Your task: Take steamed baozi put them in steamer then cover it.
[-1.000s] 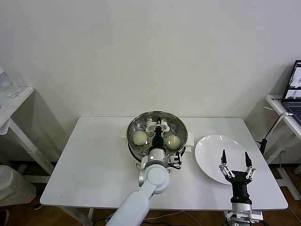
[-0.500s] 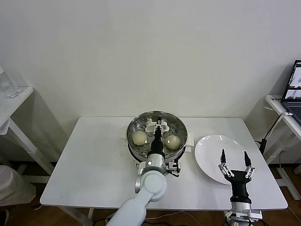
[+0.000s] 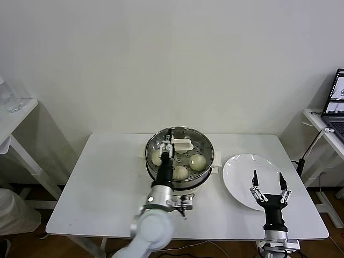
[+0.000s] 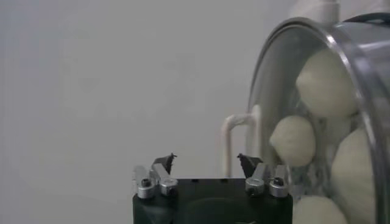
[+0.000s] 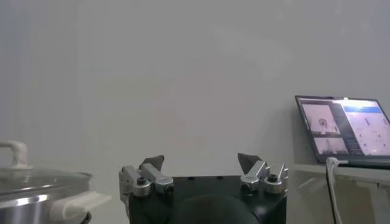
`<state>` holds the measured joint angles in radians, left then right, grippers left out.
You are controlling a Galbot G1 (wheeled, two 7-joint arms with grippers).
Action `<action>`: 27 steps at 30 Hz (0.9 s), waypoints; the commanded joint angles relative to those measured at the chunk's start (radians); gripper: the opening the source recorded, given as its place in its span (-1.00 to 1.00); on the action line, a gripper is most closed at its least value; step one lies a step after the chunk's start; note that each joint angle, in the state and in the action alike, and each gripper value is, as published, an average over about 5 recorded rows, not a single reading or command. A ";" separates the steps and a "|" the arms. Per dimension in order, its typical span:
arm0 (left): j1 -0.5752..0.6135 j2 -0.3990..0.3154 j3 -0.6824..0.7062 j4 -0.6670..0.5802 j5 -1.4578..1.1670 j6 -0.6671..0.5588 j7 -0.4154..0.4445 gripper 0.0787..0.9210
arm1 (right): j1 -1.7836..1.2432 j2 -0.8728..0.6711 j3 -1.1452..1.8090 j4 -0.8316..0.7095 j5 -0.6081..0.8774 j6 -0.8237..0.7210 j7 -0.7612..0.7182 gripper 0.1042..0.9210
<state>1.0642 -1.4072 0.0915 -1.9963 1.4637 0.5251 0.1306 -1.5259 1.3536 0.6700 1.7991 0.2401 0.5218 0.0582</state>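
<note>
The steamer [image 3: 180,161] stands mid-table with the glass cover [image 3: 185,153] lying on it, its cream handle [image 3: 181,144] free. Through the glass three baozi [image 3: 198,162] show; the left wrist view also shows baozi [image 4: 326,82] behind the cover's rim [image 4: 359,55]. My left gripper [image 3: 167,143] hovers over the cover's left part, just left of the handle [image 4: 230,137], open with nothing between its fingers [image 4: 206,159]. My right gripper [image 3: 267,183] waits open over the near edge of the white plate [image 3: 242,161], and is empty in its own view [image 5: 201,161].
The white table [image 3: 107,183] has bare surface left of the steamer. A laptop [image 3: 337,102] sits on a side table at the far right, also in the right wrist view [image 5: 344,128]. Another small table [image 3: 13,115] stands at the far left.
My left gripper has opened, let go of the cover's handle and shifted left of it. The cover stays on the steamer. The right arm has not moved.
</note>
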 commanded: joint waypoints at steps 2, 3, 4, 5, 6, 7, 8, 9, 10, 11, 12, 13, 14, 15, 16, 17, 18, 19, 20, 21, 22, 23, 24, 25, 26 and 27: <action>0.309 0.055 -0.455 -0.258 -0.868 -0.415 -0.353 0.77 | -0.029 -0.013 0.005 0.092 0.020 -0.135 -0.010 0.76; 0.330 0.051 -0.503 -0.241 -0.940 -0.448 -0.354 0.77 | -0.033 -0.014 0.006 0.106 0.025 -0.155 -0.014 0.76; 0.348 0.045 -0.554 -0.225 -1.004 -0.475 -0.344 0.77 | -0.036 -0.014 0.008 0.120 0.031 -0.174 -0.017 0.76; 0.363 0.037 -0.603 -0.209 -1.067 -0.499 -0.324 0.77 | -0.037 -0.014 0.008 0.133 0.033 -0.189 -0.019 0.76; 0.377 0.028 -0.652 -0.189 -1.125 -0.521 -0.301 0.77 | -0.038 -0.014 0.009 0.145 0.037 -0.203 -0.022 0.76; 0.388 0.020 -0.694 -0.171 -1.170 -0.538 -0.277 0.77 | -0.037 -0.014 0.009 0.156 0.043 -0.214 -0.024 0.76; 0.397 0.013 -0.730 -0.155 -1.202 -0.558 -0.252 0.77 | -0.036 -0.014 0.008 0.165 0.048 -0.222 -0.026 0.76; 0.406 0.007 -0.754 -0.138 -1.227 -0.575 -0.231 0.77 | -0.035 -0.014 0.007 0.172 0.053 -0.229 -0.027 0.76; 0.415 0.004 -0.769 -0.125 -1.242 -0.590 -0.215 0.77 | -0.033 -0.014 0.006 0.178 0.057 -0.238 -0.028 0.76; 0.424 0.003 -0.778 -0.116 -1.253 -0.602 -0.202 0.77 | -0.032 -0.013 0.005 0.184 0.061 -0.246 -0.028 0.76; 0.433 0.003 -0.783 -0.110 -1.261 -0.612 -0.194 0.77 | -0.031 -0.013 0.004 0.188 0.064 -0.254 -0.028 0.76; 0.442 0.003 -0.784 -0.109 -1.267 -0.618 -0.187 0.77 | -0.031 -0.012 0.002 0.192 0.066 -0.261 -0.029 0.76; 0.450 0.003 -0.783 -0.110 -1.270 -0.623 -0.183 0.77 | -0.032 -0.011 0.001 0.196 0.070 -0.266 -0.030 0.76; 0.457 0.003 -0.780 -0.113 -1.271 -0.626 -0.181 0.77 | -0.033 -0.009 -0.001 0.200 0.074 -0.267 -0.031 0.76; 0.462 0.003 -0.775 -0.117 -1.271 -0.627 -0.180 0.77 | -0.034 -0.008 -0.003 0.204 0.077 -0.267 -0.033 0.76; 0.467 0.003 -0.769 -0.121 -1.271 -0.627 -0.180 0.77 | -0.036 -0.007 -0.005 0.207 0.080 -0.265 -0.035 0.76; 0.470 0.003 -0.763 -0.125 -1.270 -0.627 -0.180 0.77 | -0.037 -0.006 -0.007 0.211 0.083 -0.264 -0.037 0.76; 0.473 0.003 -0.757 -0.129 -1.270 -0.626 -0.180 0.77 | -0.039 -0.005 -0.008 0.214 0.084 -0.264 -0.039 0.76; 0.476 0.003 -0.751 -0.134 -1.269 -0.624 -0.179 0.77 | -0.041 -0.005 -0.009 0.216 0.084 -0.264 -0.040 0.76; 0.478 0.003 -0.746 -0.138 -1.269 -0.623 -0.178 0.77 | -0.043 -0.005 -0.009 0.218 0.082 -0.264 -0.042 0.76; 0.481 0.003 -0.741 -0.142 -1.268 -0.622 -0.177 0.77 | -0.045 -0.006 -0.010 0.219 0.081 -0.265 -0.044 0.76; 0.484 0.004 -0.736 -0.147 -1.267 -0.620 -0.175 0.77 | -0.048 -0.007 -0.011 0.221 0.080 -0.264 -0.047 0.76; 0.487 0.005 -0.732 -0.149 -1.265 -0.619 -0.174 0.77 | -0.050 -0.009 -0.011 0.222 0.078 -0.264 -0.050 0.76; 0.489 0.006 -0.729 -0.150 -1.264 -0.617 -0.172 0.77 | -0.053 -0.010 -0.012 0.224 0.077 -0.265 -0.053 0.76; 0.491 0.007 -0.726 -0.150 -1.263 -0.617 -0.171 0.77 | -0.056 -0.012 -0.012 0.227 0.076 -0.265 -0.054 0.76; 0.493 0.008 -0.724 -0.149 -1.263 -0.616 -0.169 0.77 | -0.058 -0.013 -0.012 0.229 0.076 -0.266 -0.056 0.76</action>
<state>1.4906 -1.3995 -0.5640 -2.1383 0.3374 -0.0200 -0.0481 -1.5716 1.3446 0.6608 1.9912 0.3041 0.2922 0.0149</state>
